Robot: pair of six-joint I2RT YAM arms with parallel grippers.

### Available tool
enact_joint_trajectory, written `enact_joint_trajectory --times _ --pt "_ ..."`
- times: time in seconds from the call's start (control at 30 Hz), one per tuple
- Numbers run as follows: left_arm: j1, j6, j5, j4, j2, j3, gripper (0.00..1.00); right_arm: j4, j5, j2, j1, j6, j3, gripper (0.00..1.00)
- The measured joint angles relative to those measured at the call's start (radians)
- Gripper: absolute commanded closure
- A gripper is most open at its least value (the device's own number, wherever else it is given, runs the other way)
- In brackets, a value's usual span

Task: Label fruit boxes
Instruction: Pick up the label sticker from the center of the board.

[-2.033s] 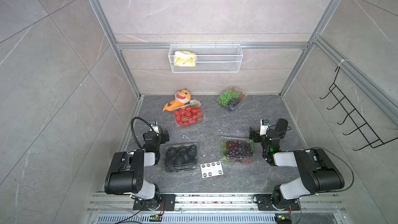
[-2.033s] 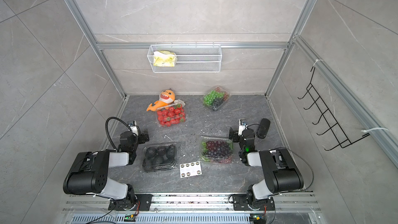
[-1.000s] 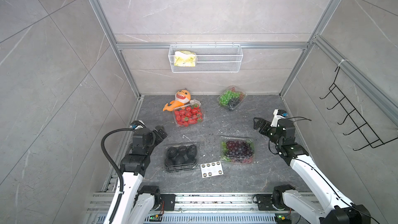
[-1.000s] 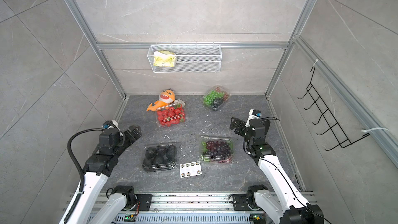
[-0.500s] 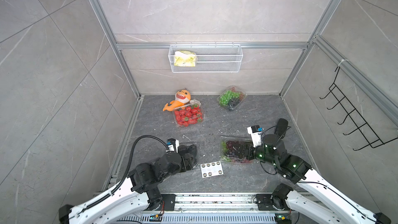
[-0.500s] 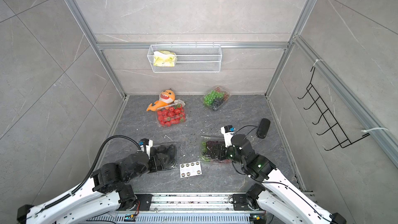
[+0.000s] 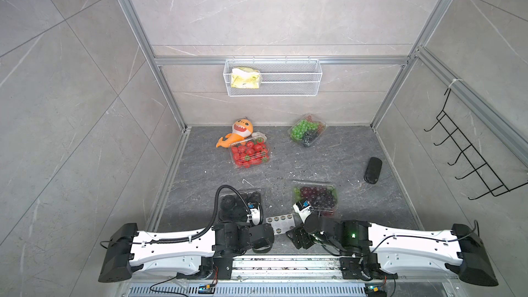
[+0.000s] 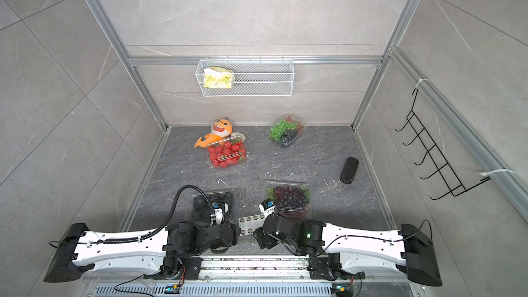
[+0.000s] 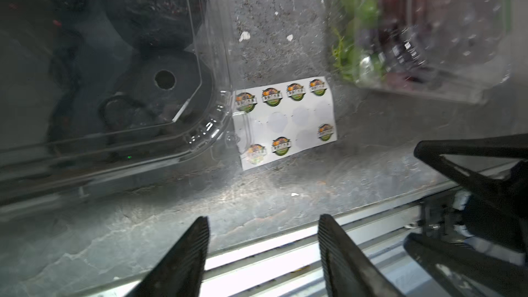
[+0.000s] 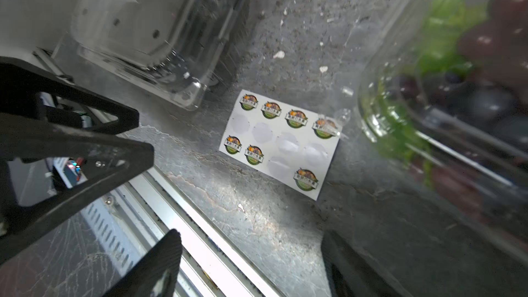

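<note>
**Inspector:** Location of the four clear plastic clamshell punnets?

**Assessor:** In both top views, the punnet of dark avocado-like fruits (image 7: 240, 204) sits near the front on the left, partly hidden under the left arm's wrist. The punnet of purple grapes (image 7: 317, 197) sits near the front on the right. The punnet of red strawberries (image 7: 249, 154) lies further back, touching the orange plush shark (image 7: 238, 132). The punnet of green grapes (image 7: 307, 132) lies near the back wall.

**Inspector:** Anything between the front pair?

**Assessor:** A white sheet of round stickers (image 9: 285, 122) lies flat on the grey floor, with several spots on it bare. In the left wrist view, a clear corner of the avocado punnet overlaps its edge.

**Inspector:** Condition of the end effectors?

**Assessor:** Left gripper (image 9: 263, 218): jaws moderately apart, nothing between them, over the front edge of the floor, short of the sheet. Right gripper (image 10: 251, 232): jaws wide, empty, also by the front rail, facing the sheet.
</note>
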Motion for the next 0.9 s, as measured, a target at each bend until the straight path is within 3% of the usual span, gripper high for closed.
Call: enact_joint_trajectory --times 0.17,0.33,0.53,0.9 --pt "0.000 -0.032 0.003 0.062 0.002 -0.086 0.53 0.061 0.015 0.100 0.001 0.055 -0.026 0.27" --pt "0.005 -0.047 0.002 0.114 0.007 -0.132 0.56 0.111 0.025 0.136 0.001 0.081 -0.040 0.27" --pt "0.111 -0.011 0.061 0.252 0.010 -0.230 0.61 0.224 -0.002 0.229 -0.063 0.111 -0.080 0.30" --pt "0.183 0.077 0.126 0.499 0.172 -0.225 0.80 0.356 -0.061 0.292 -0.157 0.118 -0.100 0.33"
